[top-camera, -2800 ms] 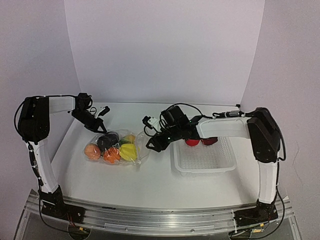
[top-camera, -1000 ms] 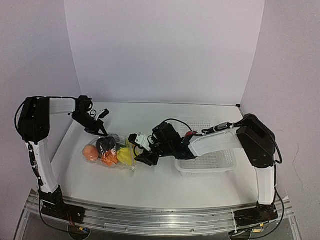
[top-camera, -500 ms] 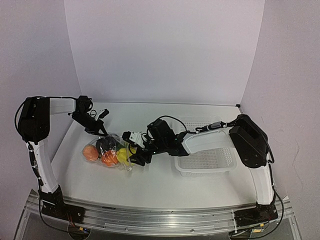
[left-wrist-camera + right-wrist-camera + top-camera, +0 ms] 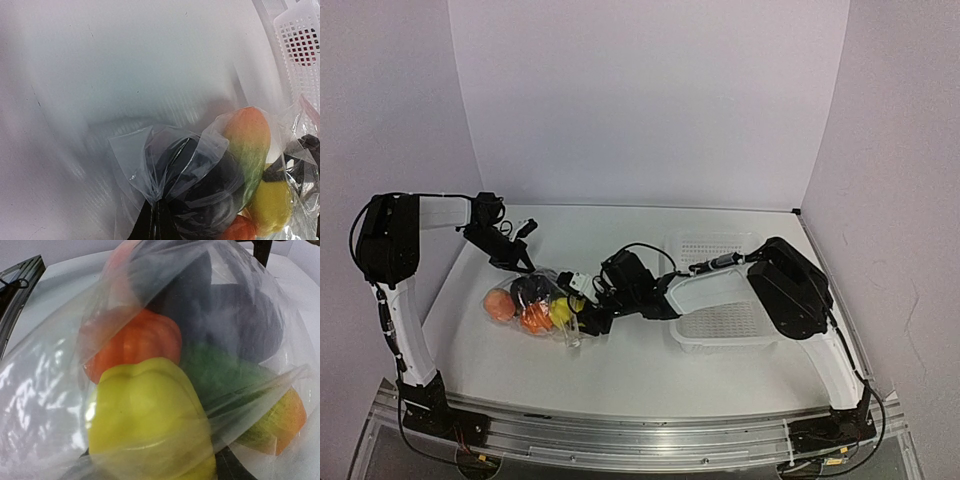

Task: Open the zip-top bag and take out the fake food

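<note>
The zip-top bag (image 4: pixel 542 300) lies left of the table's centre, holding the fake food: a peach-pink piece (image 4: pixel 499 304), a dark purple piece (image 4: pixel 527 289), an orange piece (image 4: pixel 535 319), a green piece and a yellow piece (image 4: pixel 562 310). My left gripper (image 4: pixel 516 262) is shut on a bunched fold of the bag's film (image 4: pixel 157 200) at its far edge, beside the dark purple piece (image 4: pixel 210 190). My right gripper (image 4: pixel 584 312) is at the bag's right end, its jaws either side of the yellow piece (image 4: pixel 150 425) and gripping it, with film draped over it. The zip strip is not clear to see.
A white mesh basket (image 4: pixel 760 335) stands right of the bag under my right arm. The basket's corner shows in the left wrist view (image 4: pixel 300 40). White walls enclose the table.
</note>
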